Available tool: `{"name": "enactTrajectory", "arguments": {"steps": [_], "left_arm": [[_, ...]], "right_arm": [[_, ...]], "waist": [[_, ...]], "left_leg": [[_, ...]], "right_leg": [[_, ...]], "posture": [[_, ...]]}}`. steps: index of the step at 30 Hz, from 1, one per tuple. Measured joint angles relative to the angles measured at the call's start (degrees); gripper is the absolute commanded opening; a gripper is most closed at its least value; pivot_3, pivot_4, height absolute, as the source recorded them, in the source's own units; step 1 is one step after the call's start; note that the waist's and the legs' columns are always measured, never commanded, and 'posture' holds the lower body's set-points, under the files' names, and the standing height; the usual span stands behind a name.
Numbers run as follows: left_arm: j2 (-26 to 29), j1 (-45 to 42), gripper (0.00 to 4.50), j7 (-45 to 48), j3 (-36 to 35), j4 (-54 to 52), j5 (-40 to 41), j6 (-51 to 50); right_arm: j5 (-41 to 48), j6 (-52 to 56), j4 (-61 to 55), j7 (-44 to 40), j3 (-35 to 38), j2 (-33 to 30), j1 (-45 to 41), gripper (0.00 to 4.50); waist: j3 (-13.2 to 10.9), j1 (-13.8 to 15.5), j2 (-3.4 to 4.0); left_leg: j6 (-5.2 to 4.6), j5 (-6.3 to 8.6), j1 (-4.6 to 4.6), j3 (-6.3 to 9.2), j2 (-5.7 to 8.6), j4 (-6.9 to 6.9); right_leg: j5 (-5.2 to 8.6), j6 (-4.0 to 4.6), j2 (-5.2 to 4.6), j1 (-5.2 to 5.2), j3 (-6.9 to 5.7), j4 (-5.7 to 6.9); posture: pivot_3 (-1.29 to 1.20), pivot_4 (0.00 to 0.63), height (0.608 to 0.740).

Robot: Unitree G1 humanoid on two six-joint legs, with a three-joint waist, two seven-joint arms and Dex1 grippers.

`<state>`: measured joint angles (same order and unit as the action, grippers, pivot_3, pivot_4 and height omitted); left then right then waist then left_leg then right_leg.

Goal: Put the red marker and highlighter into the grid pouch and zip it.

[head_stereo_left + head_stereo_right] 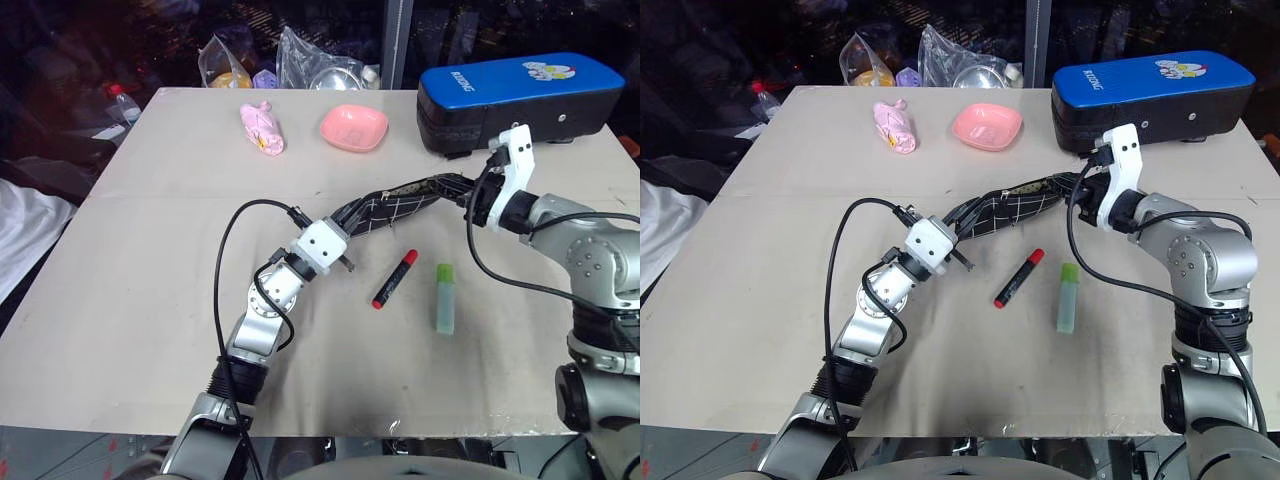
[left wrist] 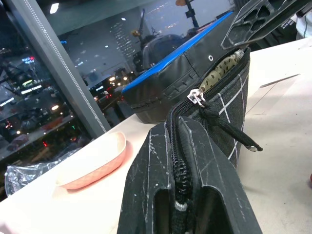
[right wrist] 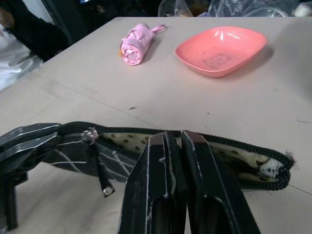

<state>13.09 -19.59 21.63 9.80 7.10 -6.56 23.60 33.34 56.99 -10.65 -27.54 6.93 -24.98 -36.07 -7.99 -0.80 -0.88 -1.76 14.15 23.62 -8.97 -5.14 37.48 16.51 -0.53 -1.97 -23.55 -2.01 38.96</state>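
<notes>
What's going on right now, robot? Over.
Left pincer and right pincer shut on grid pouch, zipper part open. Red marker, highlighter on table. Nothing blocking.

Pale beige table (image 1: 150, 300) with a crease across its middle, dark surroundings beyond its far edge, grey upright post (image 1: 397, 40) behind, lit reflections in dark glass (image 2: 29, 97)

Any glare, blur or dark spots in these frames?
Left eye view: table evenly lit, background dark, faint sheen on the blue hard case. Left wrist view: lights reflect in the dark glass behind; near fingers soft. Right wrist view: small highlights on the pink dish; grid pouch lining readable.
</notes>
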Motion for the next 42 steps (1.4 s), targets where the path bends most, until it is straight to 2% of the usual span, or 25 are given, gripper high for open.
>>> {"name": "enactTrajectory", "arguments": {"steps": [3,7,10,14,17,24,29,36,39,42], "left_arm": [[0.18,-0.07,0.0,0.63,0.47,0.21,-0.07,0.7],[0.22,-0.15,0.0,1.03,1.06,0.33,-0.06,0.98],[0.28,-0.71,0.0,1.4,1.27,0.45,-0.03,0.98],[0.54,-1.28,0.0,2.05,1.49,0.82,-0.04,1.01],[0.71,-1.3,0.0,2.32,1.49,0.96,-0.04,1.03],[0.95,-1.42,0.0,2.42,1.49,1.45,-0.04,1.03],[0.98,-1.42,0.0,2.43,1.49,1.47,-0.02,1.03],[0.96,-1.45,0.0,2.41,1.48,1.48,0.02,1.02],[1.21,-1.46,0.0,2.08,1.09,1.53,0.02,0.95],[1.57,-1.59,0.0,1.88,0.55,1.7,0.04,0.89]], "right_arm": [[-2.76,-1.94,1.78,-0.28,-3.62,-0.37,0.0,0.06],[-8.23,-8.08,3.48,-4.32,-10.4,-3.85,-0.01,0.06],[-15.76,-19.04,5.16,-10.76,-17.88,-8.87,-0.3,0.06],[-24.05,-31.06,7.53,-17.03,-24.75,-11.87,-1.8,0.06],[-29.26,-39.55,9.92,-19.91,-28.23,-12.06,-3.4,0.9],[-39.61,-52.39,18.37,-18.95,-30.42,-9.21,-7.59,4.33],[-44.36,-58.7,22.25,-18.05,-30.71,-7.47,-8.63,4.43],[-45.32,-60.06,22.47,-17.37,-29.4,-5.78,-7.6,4.43],[-39.7,-53.36,15.77,-16.72,-23.23,-4.47,-2.99,4.43],[-31.66,-39.74,2.72,-16.71,-15.3,-4.65,3.23,4.43]], "waist": [[0.0,0.06,0.0],[0.0,0.09,0.0],[0.0,0.08,0.0],[0.0,-0.07,0.0],[0.0,0.01,0.0],[-0.01,0.09,0.01],[-0.01,0.11,0.01],[-0.01,0.11,0.02],[-0.02,0.38,0.02],[-0.01,0.79,0.03]], "left_leg": [[0.0,0.0,0.03,0.0,0.0,0.01],[0.0,0.0,0.08,0.0,0.02,0.01],[0.0,0.0,0.07,0.0,0.04,0.01],[0.01,0.0,0.03,-0.04,0.03,0.02],[0.01,-0.01,0.03,-0.03,0.01,0.05],[0.01,-0.01,0.05,-0.11,0.0,0.18],[0.02,-0.01,0.05,-0.18,-0.02,0.2],[0.02,-0.01,0.06,-0.19,-0.03,0.29],[0.02,-0.01,0.14,-0.14,-0.05,0.33],[0.02,0.0,0.16,0.0,-0.06,0.37]], "right_leg": [[0.0,0.0,0.0,-0.03,-0.02,-0.02],[0.0,0.0,0.0,-0.07,-0.02,-0.05],[0.01,-0.01,0.01,-0.08,-0.03,-0.05],[0.0,-0.01,0.05,-0.08,-0.02,-0.02],[0.0,-0.01,0.06,-0.08,-0.04,-0.01],[0.0,-0.01,0.04,-0.07,-0.19,0.01],[0.0,-0.01,0.04,-0.07,-0.23,0.04],[0.0,-0.01,0.04,-0.06,-0.24,0.11],[0.0,-0.01,0.03,-0.06,-0.21,0.11],[0.0,0.0,0.01,0.0,-0.2,0.1]], "posture": [[0.0,0.15,0.74],[0.0,0.15,0.74],[0.0,0.15,0.74],[0.0,0.15,0.74],[0.0,0.15,0.74],[0.0,0.15,0.74],[0.0,0.15,0.74],[0.0,0.15,0.74],[0.0,0.15,0.74],[0.0,0.15,0.74]]}}
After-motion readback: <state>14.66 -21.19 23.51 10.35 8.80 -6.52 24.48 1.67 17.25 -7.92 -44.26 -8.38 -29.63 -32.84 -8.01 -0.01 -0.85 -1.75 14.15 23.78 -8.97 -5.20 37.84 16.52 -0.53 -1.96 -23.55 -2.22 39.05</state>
